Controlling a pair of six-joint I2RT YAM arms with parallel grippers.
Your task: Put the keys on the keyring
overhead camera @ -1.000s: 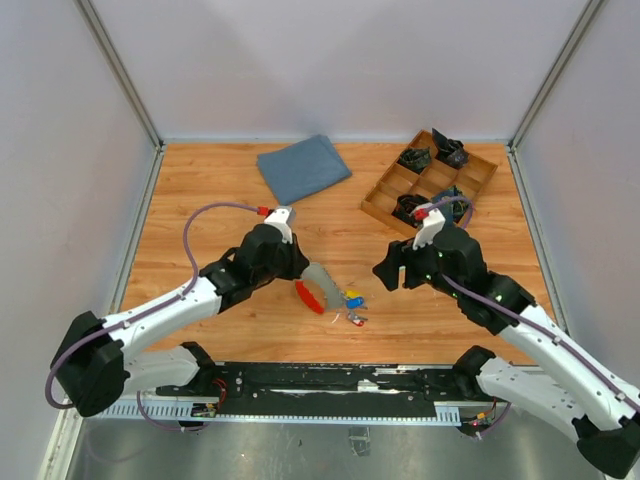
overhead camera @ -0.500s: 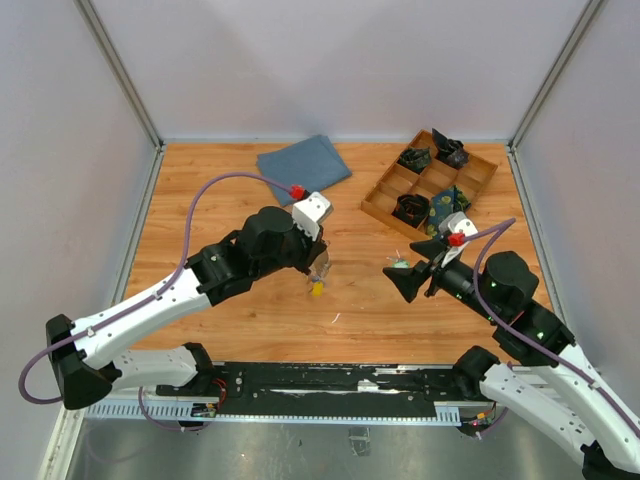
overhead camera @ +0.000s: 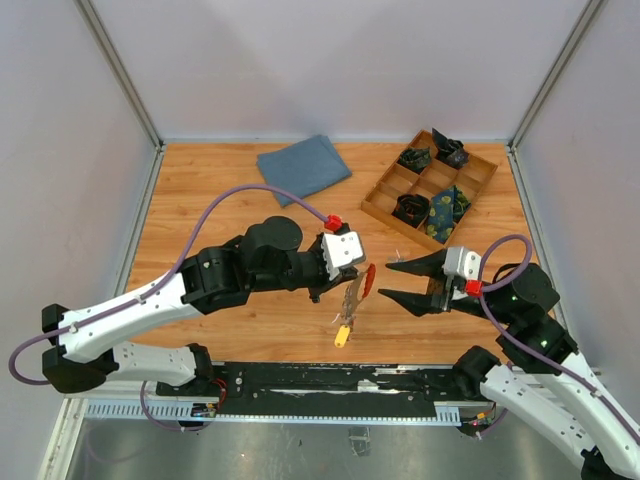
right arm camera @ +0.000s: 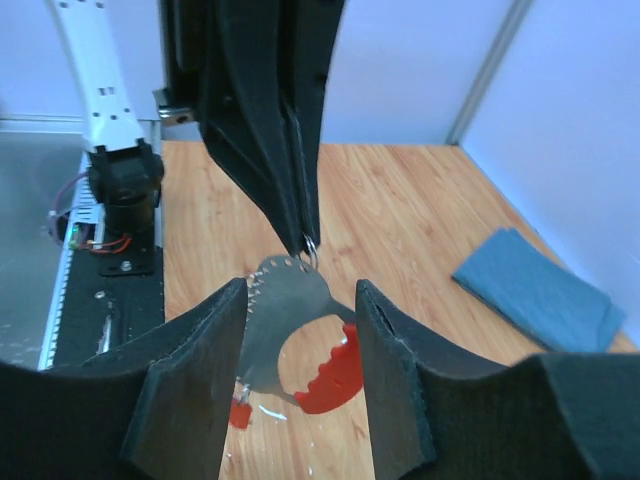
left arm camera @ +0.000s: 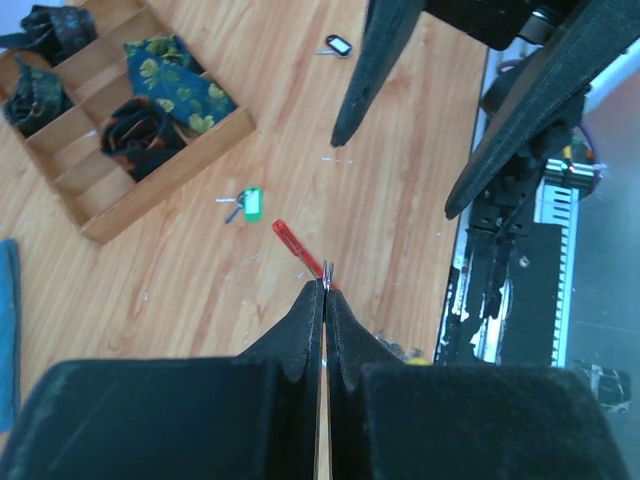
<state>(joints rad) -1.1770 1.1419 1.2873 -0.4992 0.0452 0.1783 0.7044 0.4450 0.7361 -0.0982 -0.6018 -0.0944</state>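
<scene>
My left gripper point(left arm camera: 325, 282) is shut, pinching a small silver ring at its fingertips. From that ring hangs the keyring point(right arm camera: 335, 378), a red toothed curve joined to a grey metal plate, held above the table. In the top view the keyring point(overhead camera: 368, 280) shows red beside the left gripper point(overhead camera: 352, 275), and keys point(overhead camera: 345, 322) with a yellow end dangle below it. My right gripper point(right arm camera: 300, 350) points at the left one, open, its fingers point(right arm camera: 200, 380) just short of the hanging keyring and apart from it. A key with a green end point(left arm camera: 250, 203) lies on the table.
A wooden tray point(overhead camera: 385, 218) with dark rolled items stands at the back right. A blue cloth point(overhead camera: 303, 167) lies at the back. A small white-and-black tag point(left arm camera: 338, 45) rests on the table beyond the right gripper's fingers.
My left gripper lifted the keyring and keys off the table and carried them right. The right gripper swung round to face left, and its fingers now point at the keyring.
</scene>
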